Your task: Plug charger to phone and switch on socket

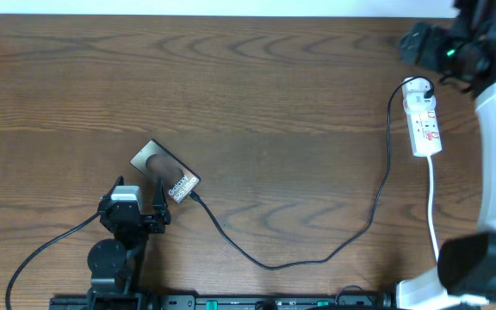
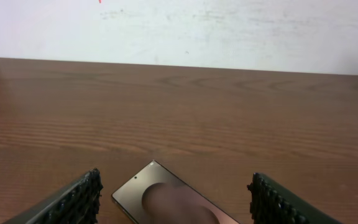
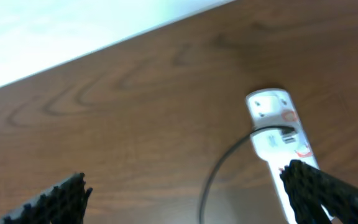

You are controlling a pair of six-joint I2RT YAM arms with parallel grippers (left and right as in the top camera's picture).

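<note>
The phone (image 1: 165,174) lies flat and slanted on the wooden table, a darker oval patch on its lighter face. My left gripper (image 1: 141,200) hovers open just in front of it. In the left wrist view the phone (image 2: 166,200) shows between the two spread fingers (image 2: 79,200), untouched. The charger cable (image 1: 274,263) meets the phone's near right end, curves across the table and rises to the white plug in the socket (image 1: 425,120). My right gripper (image 1: 420,41) is open at the far right, above and beyond the socket (image 3: 278,127), with the charger cable (image 3: 215,174) under its jaws.
The white cord (image 1: 433,215) runs from the socket toward the right arm's white base (image 1: 489,172). A thicker black arm cable (image 1: 50,245) trails left of the left arm. The white wall (image 2: 179,28) bounds the table's far edge.
</note>
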